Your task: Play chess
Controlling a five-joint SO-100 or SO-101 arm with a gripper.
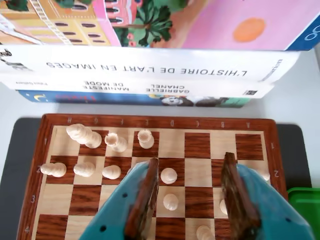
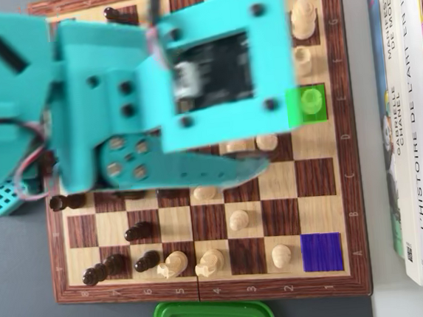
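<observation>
Teal, my pincer (image 1: 192, 200) hangs spread and empty above the chessboard (image 1: 160, 122) on the bench, jaws straddling pale pawns (image 1: 169, 175), presumably pulling away after setting the rook on the green-marked square (image 2: 310, 104).

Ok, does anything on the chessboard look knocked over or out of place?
No. Some pieces only look tilted from the camera's angle: a pale piece near the board's far left corner in the wrist view, and a dark piece and a white piece along the bottom edge overhead.
</observation>
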